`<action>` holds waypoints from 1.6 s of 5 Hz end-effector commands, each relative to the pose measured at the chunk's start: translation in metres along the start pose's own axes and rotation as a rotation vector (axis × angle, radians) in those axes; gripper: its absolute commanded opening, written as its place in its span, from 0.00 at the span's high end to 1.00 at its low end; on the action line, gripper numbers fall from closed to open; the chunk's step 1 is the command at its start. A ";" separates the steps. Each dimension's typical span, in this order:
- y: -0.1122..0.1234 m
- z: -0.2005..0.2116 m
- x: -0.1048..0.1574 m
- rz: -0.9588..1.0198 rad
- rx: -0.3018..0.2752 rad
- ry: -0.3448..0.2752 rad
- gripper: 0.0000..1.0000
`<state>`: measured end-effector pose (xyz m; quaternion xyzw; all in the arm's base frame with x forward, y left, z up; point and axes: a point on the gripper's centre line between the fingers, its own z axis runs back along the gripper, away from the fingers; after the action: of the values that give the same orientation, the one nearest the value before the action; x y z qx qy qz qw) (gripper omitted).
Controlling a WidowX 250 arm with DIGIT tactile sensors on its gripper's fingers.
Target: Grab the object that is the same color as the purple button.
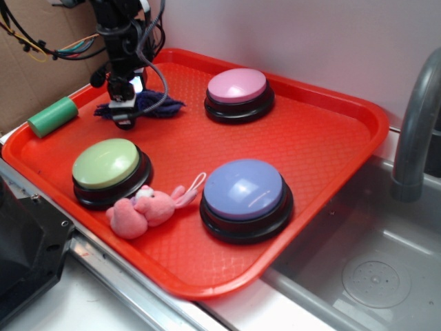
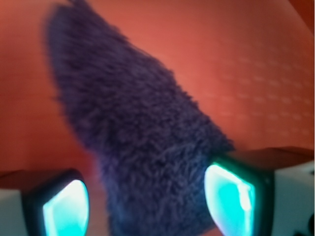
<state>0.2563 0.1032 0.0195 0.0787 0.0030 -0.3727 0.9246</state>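
While the red tray point(image 1: 324, 131) fills most of the exterior view with its three big buttons, only the purple button point(image 1: 244, 196) near the front edge matters for colour — the pink-topped button point(image 1: 238, 93) and green-topped button point(image 1: 109, 169) do not match. Smaller things lie around them: a pink plush bunny point(image 1: 141, 212) between the front two buttons and a green cylinder point(image 1: 53, 116) at the tray's left rim. At the back left lies the rag point(image 2: 142, 142), dark purple-blue and fuzzy, with the gripper point(image 1: 124, 114) lowered onto its left end. Its fingers point(image 2: 231, 201) stand apart in the wrist view, cloth filling the gap between them but not yet pinched. To grip well, I judge it should close fully, gathering a thick fold — thin fuzz could slip free.
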 end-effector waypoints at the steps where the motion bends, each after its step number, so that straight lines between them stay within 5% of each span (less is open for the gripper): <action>1: 0.004 -0.003 0.003 0.165 0.063 -0.027 1.00; 2: 0.006 0.008 0.001 0.233 0.092 -0.078 1.00; 3: 0.021 0.039 -0.004 0.409 0.198 -0.156 1.00; 4: 0.023 0.085 -0.007 0.646 0.425 -0.170 1.00; 5: 0.015 0.120 -0.005 0.781 0.505 -0.215 1.00; 7: -0.023 0.193 0.017 0.875 0.197 -0.070 1.00; 8: -0.041 0.219 0.023 0.823 0.078 -0.052 1.00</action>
<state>0.2210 0.0282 0.2058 0.1036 -0.0373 0.0302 0.9935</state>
